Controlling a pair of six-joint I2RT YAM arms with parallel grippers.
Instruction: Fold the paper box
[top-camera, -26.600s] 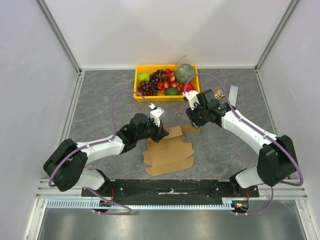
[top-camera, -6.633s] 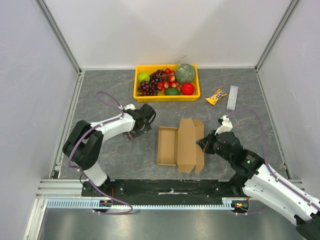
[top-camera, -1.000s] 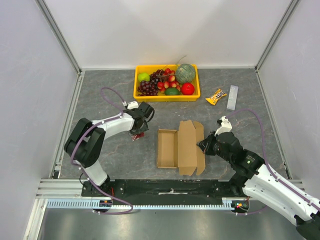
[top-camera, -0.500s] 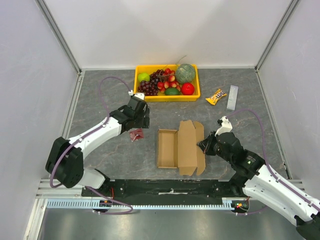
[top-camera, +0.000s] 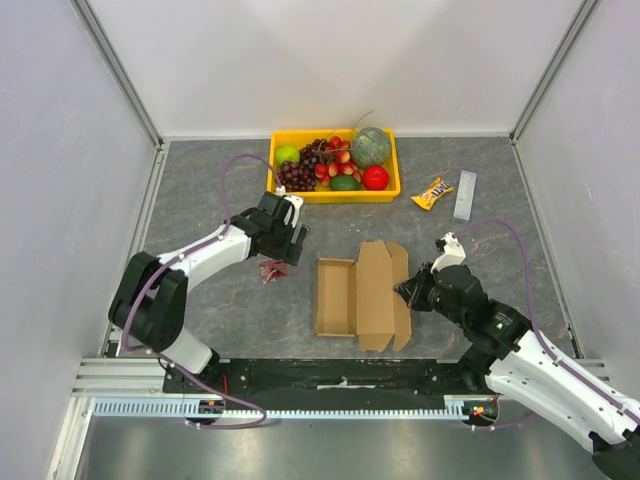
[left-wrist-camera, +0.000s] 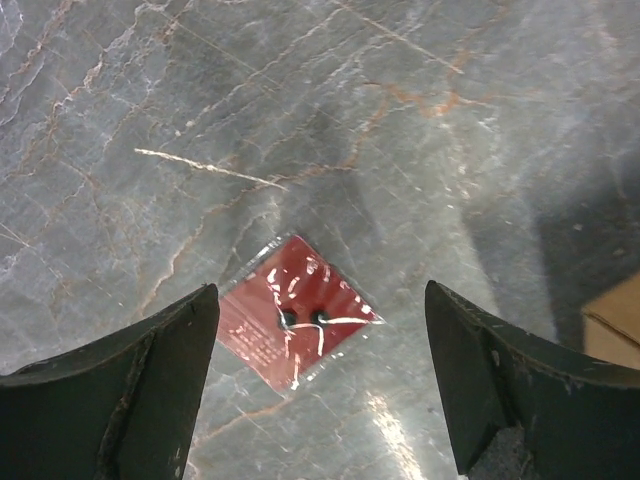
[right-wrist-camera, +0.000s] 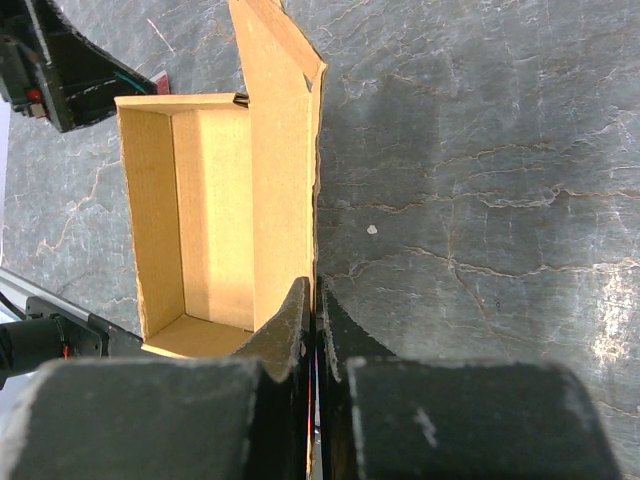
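I am looking down at the grey stone-patterned table (top-camera: 200, 180), where the box (top-camera: 360, 295) sits mid-table just ahead of the arm bases. It is half made. Its left part stands as an open-topped trough with four walls up, and the lid panel is thrown back on the box's right side, not closed over it.

At the box's right edge, the right gripper (top-camera: 405, 292) has its jaws pressed together. In its wrist view (right-wrist-camera: 313, 300) the lid's thin edge runs down between the fingers, so it seems pinched there, though the contact itself is hidden by the dark pads. The same view shows the box (right-wrist-camera: 210, 220) empty inside.

Left of the box, near its far-left corner, the left gripper (top-camera: 283, 238) hangs with its jaws spread wide and holding nothing. Its wrist camera shows the gripper (left-wrist-camera: 318, 300) over a small dark-red packet (left-wrist-camera: 297, 325) lying flat on the stone, clear of both fingers. From above, the packet (top-camera: 270, 270) lies apart from the box's left wall.

Beyond the box stands a yellow tray (top-camera: 333, 195) heaped with fruit (top-camera: 335, 160). A yellow snack bag (top-camera: 432, 192) lies to the box's far right.
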